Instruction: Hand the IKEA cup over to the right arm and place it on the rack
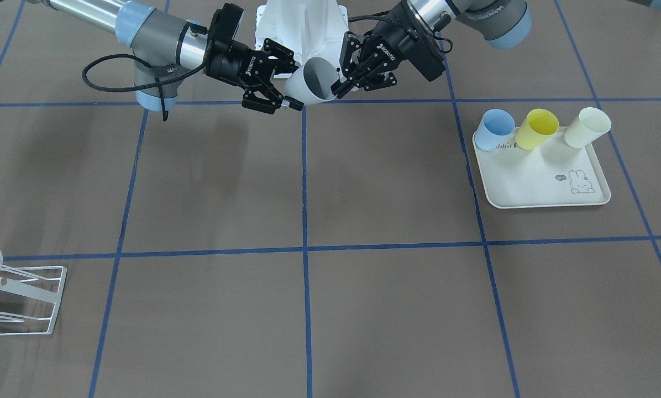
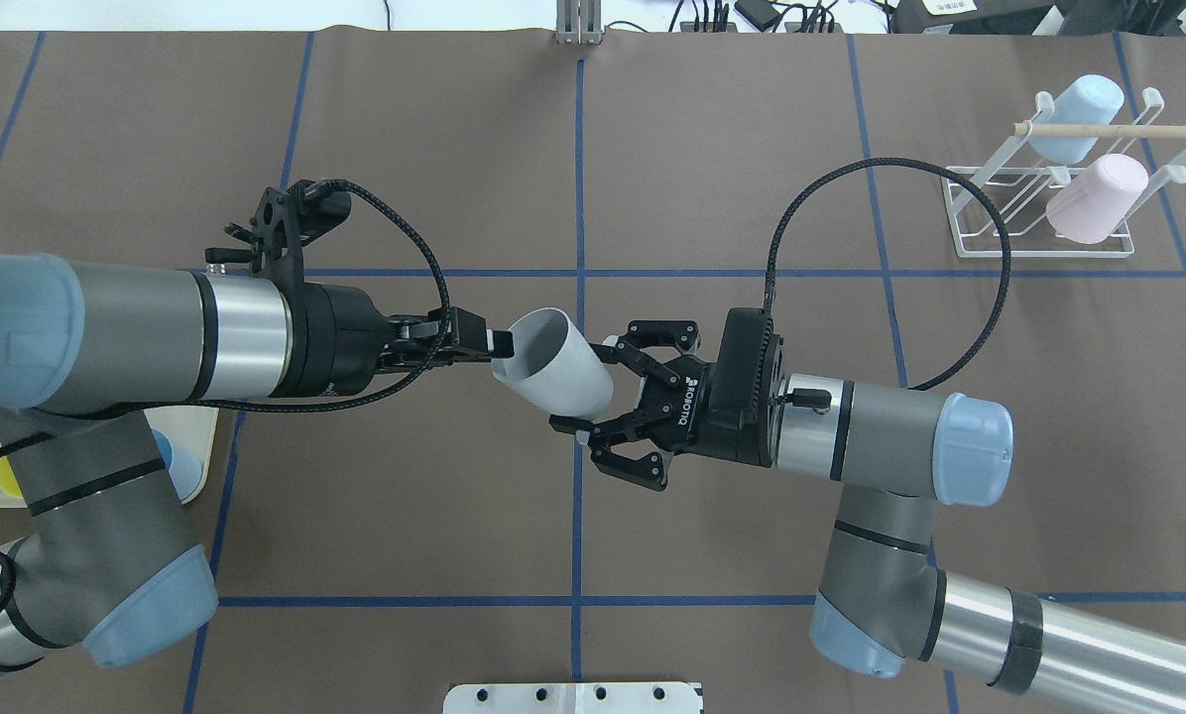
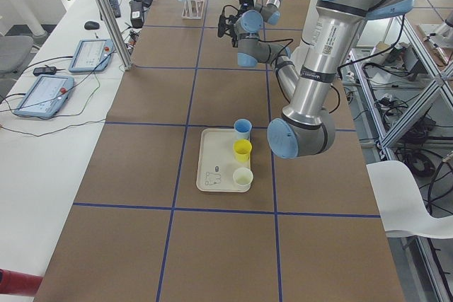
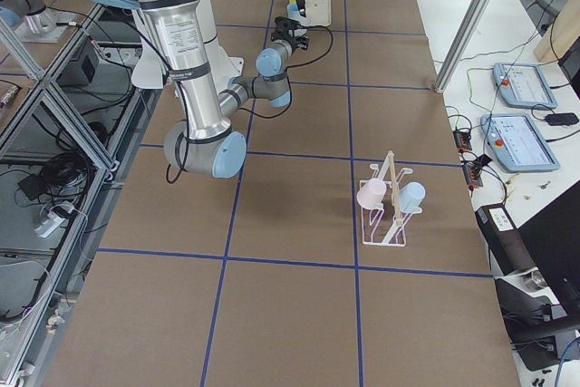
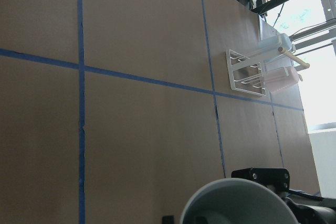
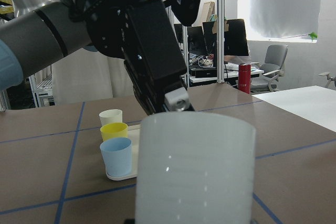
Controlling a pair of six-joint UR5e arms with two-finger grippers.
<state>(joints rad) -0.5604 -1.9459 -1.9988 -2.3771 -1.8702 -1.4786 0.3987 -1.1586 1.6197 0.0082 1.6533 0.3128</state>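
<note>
Hanging at frame centre, the grey cup [image 2: 553, 372] is pinched at its rim by the left gripper [image 2: 497, 344] while the right gripper [image 2: 589, 387] straddles its base, fingers spread.

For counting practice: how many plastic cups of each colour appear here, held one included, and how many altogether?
Light-blue plastic cups: 2
Yellow plastic cup: 1
Cream plastic cup: 1
Pink plastic cup: 1
White plastic cup: 1
Total: 6
</note>
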